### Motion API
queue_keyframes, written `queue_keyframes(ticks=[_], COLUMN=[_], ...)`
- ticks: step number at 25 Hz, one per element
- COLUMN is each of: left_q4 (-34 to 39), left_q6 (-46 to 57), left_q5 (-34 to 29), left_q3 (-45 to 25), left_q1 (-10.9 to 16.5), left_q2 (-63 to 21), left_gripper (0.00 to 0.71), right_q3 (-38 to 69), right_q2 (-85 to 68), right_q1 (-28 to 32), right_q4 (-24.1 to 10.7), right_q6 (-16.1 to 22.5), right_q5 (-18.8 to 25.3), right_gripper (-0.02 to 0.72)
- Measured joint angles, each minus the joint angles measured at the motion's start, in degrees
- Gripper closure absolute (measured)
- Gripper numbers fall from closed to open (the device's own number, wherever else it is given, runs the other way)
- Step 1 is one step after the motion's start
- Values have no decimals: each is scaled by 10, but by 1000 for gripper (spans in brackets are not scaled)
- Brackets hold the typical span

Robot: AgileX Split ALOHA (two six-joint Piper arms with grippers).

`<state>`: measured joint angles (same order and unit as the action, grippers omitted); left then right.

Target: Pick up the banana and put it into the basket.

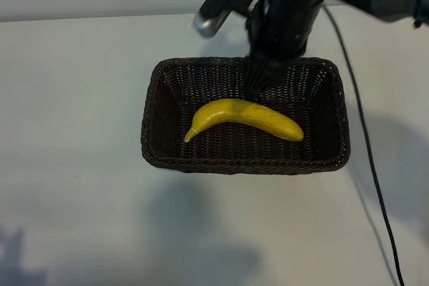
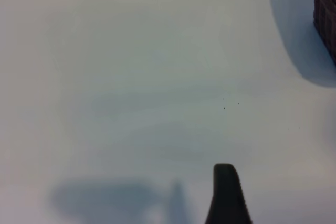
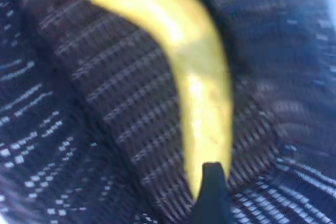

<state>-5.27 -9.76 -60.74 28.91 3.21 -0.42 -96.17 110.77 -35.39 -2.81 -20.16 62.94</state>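
A: Where does the banana (image 1: 244, 118) lie?
B: On the floor of the basket (image 1: 154, 140), on the table (image 1: 74, 98), free of any grip.
A: Right gripper (image 1: 257, 84)?
B: Above the banana's middle, not gripping; whether its fingers (image 3: 211, 195) are apart, I cannot tell.
A: Left gripper?
B: Only one finger (image 2: 227, 195) shows over bare table, beside the basket.

- We saw the banana (image 1: 244, 116) with a smooth, slightly glossy yellow skin.
- The basket (image 1: 155, 125) was rough, dark brown woven wicker.
- The table (image 1: 74, 98) looked smooth, matt and pale.
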Motion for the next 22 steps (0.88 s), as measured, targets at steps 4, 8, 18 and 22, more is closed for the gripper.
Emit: queue_keyframes(ticks=[4,8,18,22], left_q4=[0,0,0,0], left_q6=[0,0,0,0], left_q5=[0,0,0,0], left_q3=[0,0,0,0], left_q1=[0,0,0,0], left_q2=[0,0,0,0], left_gripper=[192,192,192,192], right_q3=[-2,-2,-2,-2], right_q2=[0,0,0,0], right_q1=[54,126,311,371], right_q4=[0,0,-1,-1], right_q6=[19,59,172,184], right_q5=[4,7,37,57], right_gripper=[128,128,129,129])
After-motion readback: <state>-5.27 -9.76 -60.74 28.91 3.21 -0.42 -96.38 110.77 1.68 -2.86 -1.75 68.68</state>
